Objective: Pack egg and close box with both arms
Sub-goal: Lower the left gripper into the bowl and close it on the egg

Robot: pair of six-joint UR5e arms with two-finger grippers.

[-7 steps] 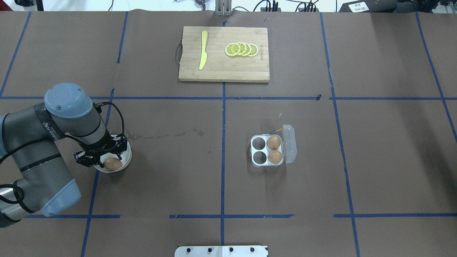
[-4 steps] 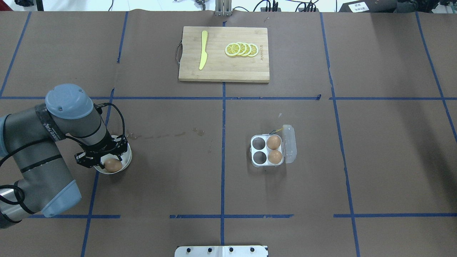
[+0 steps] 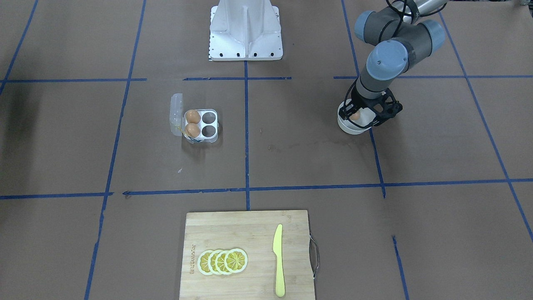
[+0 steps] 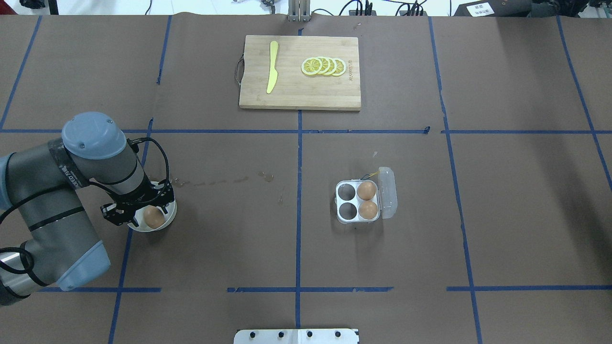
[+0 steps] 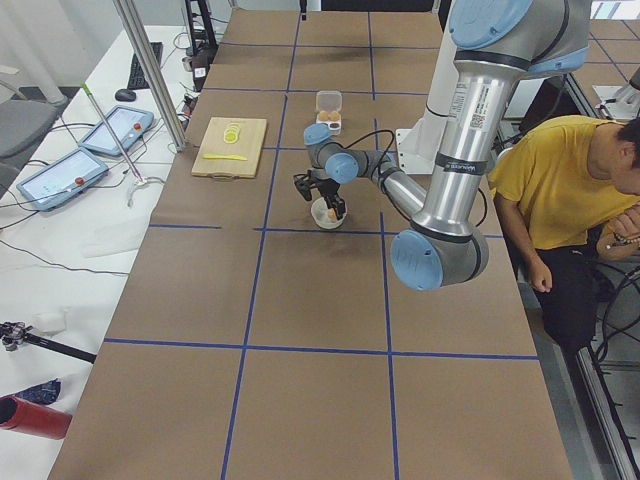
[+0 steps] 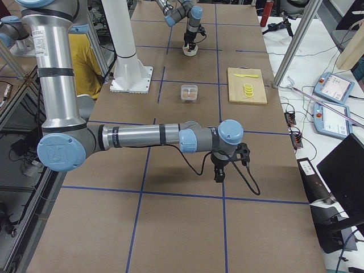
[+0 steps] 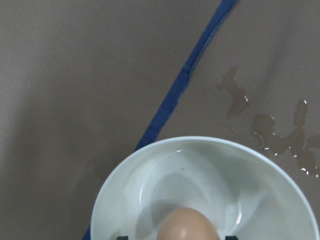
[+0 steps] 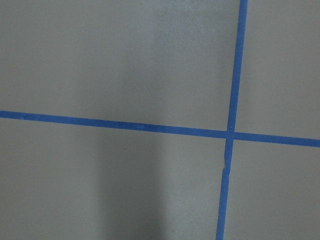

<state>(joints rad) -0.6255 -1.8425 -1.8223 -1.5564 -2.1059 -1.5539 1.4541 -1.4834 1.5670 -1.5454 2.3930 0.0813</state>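
Observation:
A tan-brown egg [image 4: 154, 216] sits low in a round white bowl [image 4: 169, 216] at the table's left. My left gripper [image 4: 146, 212] reaches down into the bowl with a finger on each side of the egg and is part open. The left wrist view shows the egg [image 7: 189, 225] between the two fingertips, over the bowl [image 7: 150, 165]. The clear four-cup box [image 4: 357, 202] lies right of centre with its lid [image 4: 388, 191] open. Two eggs [image 4: 366, 190] fill its right cups and its left cups are empty. My right gripper [image 6: 219, 170] shows only in the exterior right view, far from the box; it is open.
A wooden cutting board [image 4: 296, 95] with a yellow knife [image 4: 272, 67] and lemon slices [image 4: 323, 66] lies at the table's far side. Wet stains [image 4: 215, 181] mark the brown paper between bowl and box. The white base stand [image 3: 245, 33] is at the robot's edge.
The egg in the bowl has shifted slightly toward the gripper and turned more upright. The left arm has edged a little to the right. The box has not moved.

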